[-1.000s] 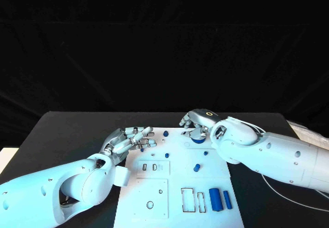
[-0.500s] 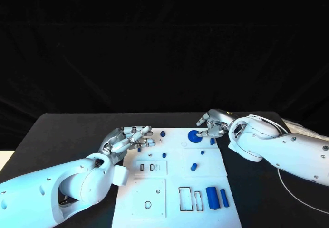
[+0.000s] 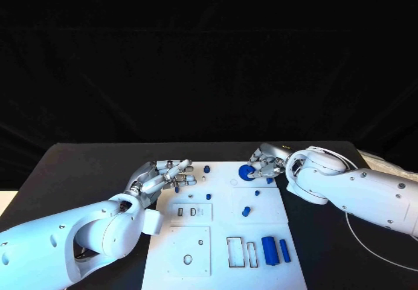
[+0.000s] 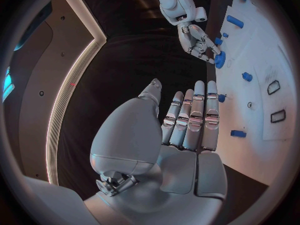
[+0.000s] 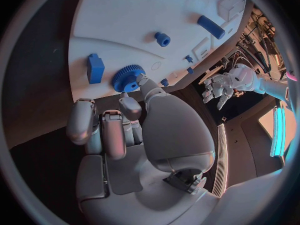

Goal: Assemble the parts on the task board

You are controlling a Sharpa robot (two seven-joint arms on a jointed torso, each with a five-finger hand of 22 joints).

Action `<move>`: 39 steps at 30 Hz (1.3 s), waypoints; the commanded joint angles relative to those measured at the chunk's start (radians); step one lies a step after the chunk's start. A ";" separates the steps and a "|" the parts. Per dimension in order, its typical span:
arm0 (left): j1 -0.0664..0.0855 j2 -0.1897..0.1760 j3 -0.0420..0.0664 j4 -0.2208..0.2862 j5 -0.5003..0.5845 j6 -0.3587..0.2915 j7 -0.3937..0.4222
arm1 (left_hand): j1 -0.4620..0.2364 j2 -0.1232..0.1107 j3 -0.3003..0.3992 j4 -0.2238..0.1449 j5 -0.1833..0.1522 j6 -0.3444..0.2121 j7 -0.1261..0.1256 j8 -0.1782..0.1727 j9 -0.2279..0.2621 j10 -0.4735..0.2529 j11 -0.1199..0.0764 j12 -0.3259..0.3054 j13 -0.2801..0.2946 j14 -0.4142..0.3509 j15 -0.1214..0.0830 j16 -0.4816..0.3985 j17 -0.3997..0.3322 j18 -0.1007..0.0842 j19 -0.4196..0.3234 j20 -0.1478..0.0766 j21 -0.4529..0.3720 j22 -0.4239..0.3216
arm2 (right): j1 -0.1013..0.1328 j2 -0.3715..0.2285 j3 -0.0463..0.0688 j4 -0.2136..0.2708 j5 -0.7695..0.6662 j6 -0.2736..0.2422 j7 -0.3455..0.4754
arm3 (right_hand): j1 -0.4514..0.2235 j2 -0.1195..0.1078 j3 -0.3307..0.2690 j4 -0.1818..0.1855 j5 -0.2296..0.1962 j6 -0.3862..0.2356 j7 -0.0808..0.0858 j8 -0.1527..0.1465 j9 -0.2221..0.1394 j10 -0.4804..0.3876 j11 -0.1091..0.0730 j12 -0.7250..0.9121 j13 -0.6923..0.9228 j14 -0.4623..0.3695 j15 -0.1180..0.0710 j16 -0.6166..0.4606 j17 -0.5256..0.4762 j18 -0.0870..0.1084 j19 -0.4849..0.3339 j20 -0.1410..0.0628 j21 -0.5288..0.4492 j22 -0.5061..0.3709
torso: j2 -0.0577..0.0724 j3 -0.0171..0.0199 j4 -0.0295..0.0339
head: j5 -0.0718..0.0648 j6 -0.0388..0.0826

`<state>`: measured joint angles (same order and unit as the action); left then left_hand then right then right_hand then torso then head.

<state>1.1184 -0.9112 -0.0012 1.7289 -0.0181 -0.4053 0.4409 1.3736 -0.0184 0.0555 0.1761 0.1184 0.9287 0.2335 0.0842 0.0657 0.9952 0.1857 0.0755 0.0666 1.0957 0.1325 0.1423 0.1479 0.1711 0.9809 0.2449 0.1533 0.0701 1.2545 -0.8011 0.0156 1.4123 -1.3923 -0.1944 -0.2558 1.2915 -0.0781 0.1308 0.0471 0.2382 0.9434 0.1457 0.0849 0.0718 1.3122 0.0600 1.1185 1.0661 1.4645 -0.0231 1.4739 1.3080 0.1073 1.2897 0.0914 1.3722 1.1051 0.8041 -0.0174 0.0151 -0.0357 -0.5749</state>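
Now my right hand reaches to grasp the round blue toothed gear at the far edge of the white plastic task board; my left hand hovers released, fingers straight.

left hand in the middle, palm sideways, fingers straight and side by side, thumb apart, nothing held. white task board beside the fingertips, lying on the dark desk. small blue parts dotted on the board, one blue peg near the hand, a long blue part farther off. two dark slots in the board. at the far end, right hand touching a round blue gear at the board's edge.
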 commanded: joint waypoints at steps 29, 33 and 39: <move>0.001 0.003 0.001 -0.003 0.001 0.019 0.001 | 0.000 0.008 -0.002 -0.008 -0.004 -0.002 0.006 -0.005 -0.001 -0.003 0.002 -0.004 -0.001 -0.001 0.004 -0.008 0.001 0.011 0.009 0.000 -0.005 -0.002 | -0.017 0.028 -0.001 0.008 -0.272 0.006 -0.029 | 0.089 0.035 0.042 -0.045 -0.026 0.111 -0.020 0.058 0.012 0.065 -0.021 0.126 0.152 0.073 -0.006 0.023 0.077 -0.020 0.024 -0.007 0.031 0.051 | -0.001 -0.0002 0.0012 | 0.001 -0.009; 0.001 0.003 0.001 -0.003 0.001 0.018 0.002 | 0.000 0.008 -0.002 -0.010 -0.004 -0.002 0.005 -0.006 -0.001 -0.003 0.002 -0.004 -0.001 -0.001 0.004 -0.009 0.002 0.011 0.010 0.000 -0.007 -0.002 | -0.020 0.027 -0.001 0.028 -0.267 -0.022 -0.019 | 0.084 0.041 0.051 -0.044 -0.026 0.132 -0.027 0.065 0.015 0.071 -0.026 0.133 0.161 0.073 -0.010 0.024 0.079 -0.022 0.028 -0.011 0.035 0.059 | 0.000 -0.0001 0.0017 | 0.001 -0.008; 0.001 0.003 0.001 -0.004 0.001 0.018 0.002 | 0.000 0.008 -0.002 -0.010 -0.004 -0.002 0.005 -0.006 -0.001 -0.003 0.002 -0.004 -0.001 -0.001 0.004 -0.009 0.002 0.011 0.010 0.000 -0.007 -0.002 | -0.021 0.031 -0.001 0.070 -0.220 -0.099 0.001 | 0.057 0.044 0.064 -0.030 0.002 0.142 -0.033 0.061 0.015 0.085 -0.032 0.147 0.180 0.071 -0.017 0.020 0.069 -0.040 0.084 -0.018 0.073 0.146 | 0.000 -0.0007 0.0040 | 0.002 -0.005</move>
<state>1.1184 -0.9097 -0.0013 1.7241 -0.0180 -0.4050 0.4376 1.3736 -0.0184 0.0513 0.1720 0.1184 0.9287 0.2335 0.0842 0.0657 0.9952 0.1857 0.0755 0.0665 1.0957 0.1325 0.1356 0.1492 0.1711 0.9809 0.2449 0.1488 0.0695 1.2334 -0.7718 0.0137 1.4746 -1.6136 -0.2402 -0.2666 1.3687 -0.0422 0.1949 0.0133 0.2369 1.0402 0.1318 0.1318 0.0766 1.3864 0.0329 1.2644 1.2474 1.4683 -0.0344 1.4912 1.3075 0.0760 1.3703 0.0743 1.4433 1.2477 0.8039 -0.0174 0.0176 -0.0341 -0.5804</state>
